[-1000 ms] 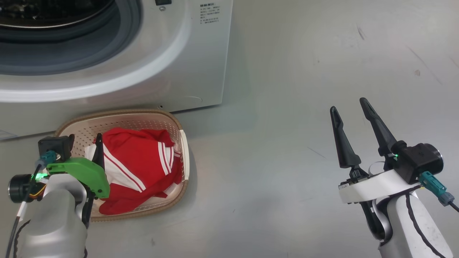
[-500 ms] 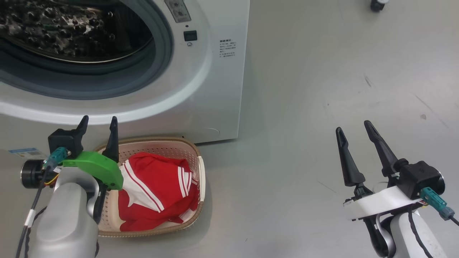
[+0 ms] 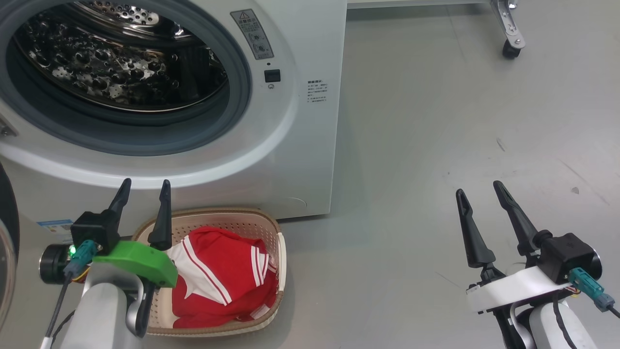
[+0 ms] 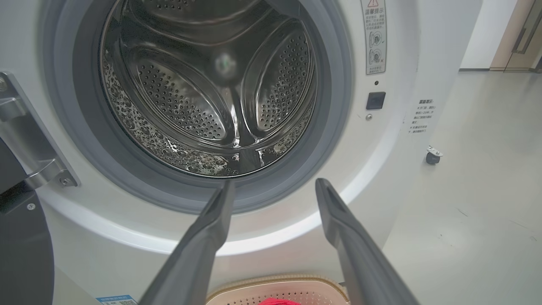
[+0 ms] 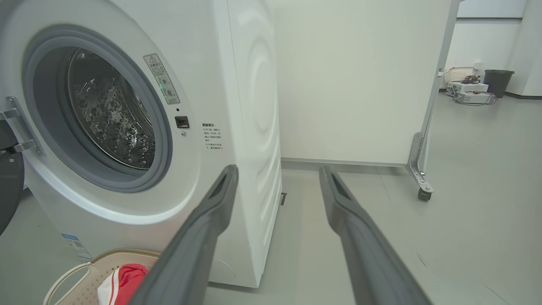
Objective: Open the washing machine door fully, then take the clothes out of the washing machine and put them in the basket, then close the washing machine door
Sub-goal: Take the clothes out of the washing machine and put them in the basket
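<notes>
The washing machine [image 3: 300,145] stands at the upper left, its steel drum [image 3: 121,63] showing bare metal. The washing machine door [image 3: 7,213] is swung open; its black rim shows at the far left edge. On the floor in front sits the basket [image 3: 220,216] holding the red and white clothes [image 3: 223,276]. My left gripper [image 3: 146,183] is open and holds nothing, over the basket's left end, fingers pointing at the machine's front below the opening. In the left wrist view this gripper [image 4: 275,184] faces the drum [image 4: 203,84]. My right gripper [image 3: 478,189] is open over bare floor, far right.
A white partition on a castor [image 5: 423,193] stands behind and to the right of the machine. The door hinge [image 4: 29,140] juts out at the opening's left side. Grey floor [image 3: 436,145] stretches to the right of the machine and basket.
The head camera has tilted up, bringing the drum into the picture. My left gripper has risen from low over the clothes to above the basket's rim. Both grippers stay open.
</notes>
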Controlling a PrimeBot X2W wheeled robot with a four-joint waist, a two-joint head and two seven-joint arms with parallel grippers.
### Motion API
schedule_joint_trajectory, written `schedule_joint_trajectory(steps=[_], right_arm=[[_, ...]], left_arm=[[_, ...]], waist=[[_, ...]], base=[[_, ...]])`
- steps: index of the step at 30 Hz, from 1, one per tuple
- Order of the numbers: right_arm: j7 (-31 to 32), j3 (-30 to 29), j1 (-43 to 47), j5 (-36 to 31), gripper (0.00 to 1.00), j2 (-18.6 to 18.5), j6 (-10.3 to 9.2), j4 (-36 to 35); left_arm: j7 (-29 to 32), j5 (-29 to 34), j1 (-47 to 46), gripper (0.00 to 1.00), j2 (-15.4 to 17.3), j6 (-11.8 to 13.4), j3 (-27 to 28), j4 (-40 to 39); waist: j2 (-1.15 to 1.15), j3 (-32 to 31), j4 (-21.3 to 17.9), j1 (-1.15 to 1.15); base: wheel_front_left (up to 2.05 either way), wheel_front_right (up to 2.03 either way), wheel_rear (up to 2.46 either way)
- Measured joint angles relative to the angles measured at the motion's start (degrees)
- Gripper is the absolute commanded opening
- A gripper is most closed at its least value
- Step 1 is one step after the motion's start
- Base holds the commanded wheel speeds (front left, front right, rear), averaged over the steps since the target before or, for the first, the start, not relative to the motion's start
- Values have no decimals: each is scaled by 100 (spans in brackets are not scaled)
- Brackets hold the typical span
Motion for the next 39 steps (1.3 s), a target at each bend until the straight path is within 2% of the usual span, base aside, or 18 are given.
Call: schedule_joint_trajectory(steps=[19, 39], right_arm=[[0, -32, 236, 56, 100, 29, 0, -87], [0, -47, 294, 57, 100, 38, 0, -152]], left_arm=[[0, -243, 1062, 100, -34, 0, 115, -1209], [0, -242, 1532, 100, -42, -27, 5, -1795]], waist=[[0, -191, -39, 0], [0, -191, -86, 0]], base=[[0, 0, 0], [0, 0, 0]])
